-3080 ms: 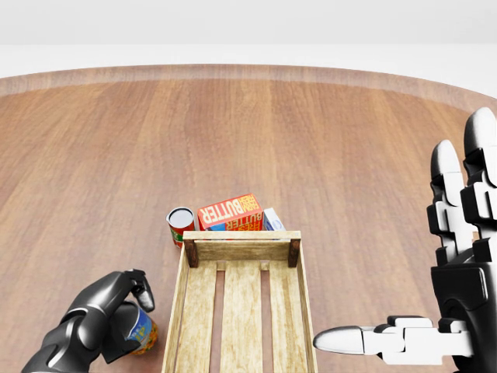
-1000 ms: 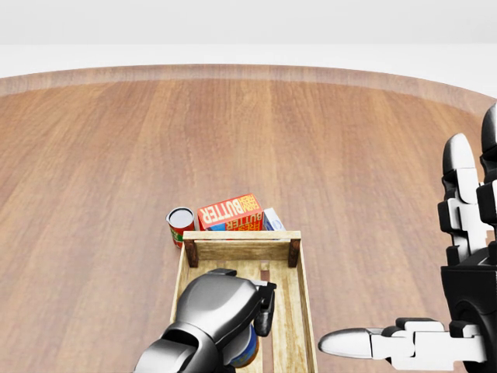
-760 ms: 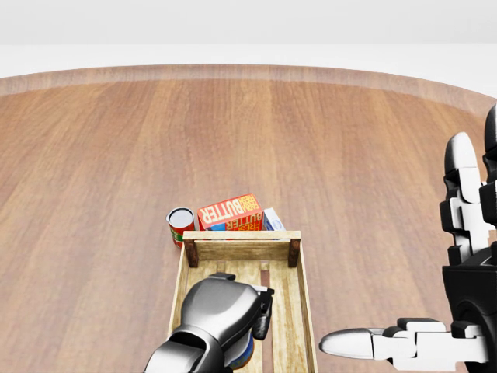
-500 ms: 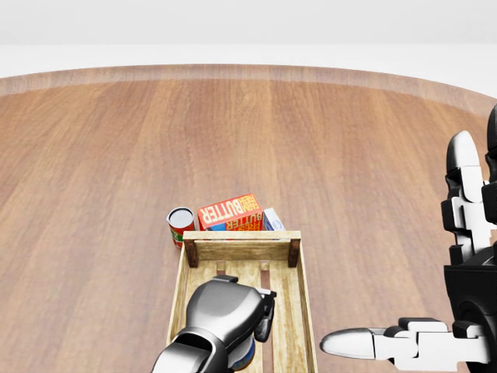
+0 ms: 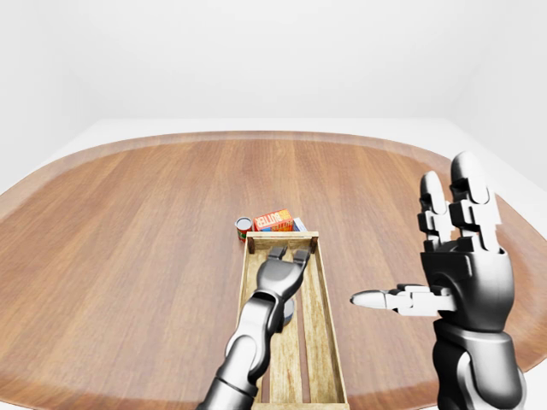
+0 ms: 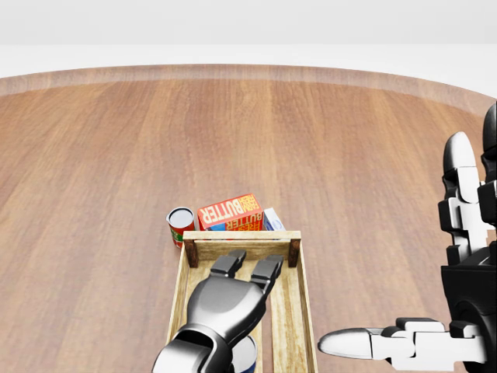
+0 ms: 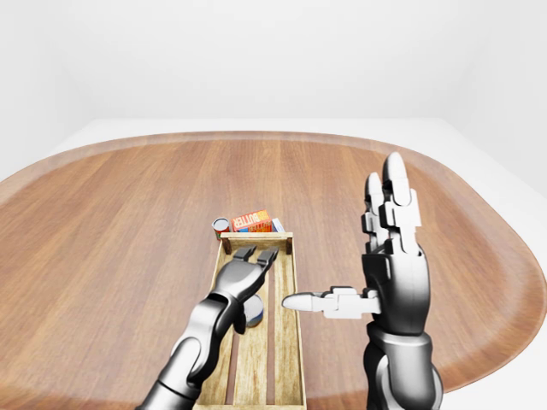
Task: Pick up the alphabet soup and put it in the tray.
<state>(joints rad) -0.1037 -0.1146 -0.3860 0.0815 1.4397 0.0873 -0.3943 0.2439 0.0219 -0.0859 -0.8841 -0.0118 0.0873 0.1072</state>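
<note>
Slatted raw-wood tray (image 6: pixel 300 307); polished wood table (image 6: pixel 109 171); glossy metallic left hand (image 6: pixel 225 303).

Alphabet soup (image 7: pixel 254 313) sits in the tray (image 7: pixel 285 359), beneath the left hand (image 6: pixel 227 299).

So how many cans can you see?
2. The red can stands on the table, left of the butter box, just outside the tray. The alphabet soup sits in the tray, mostly hidden under the open left hand.
</note>
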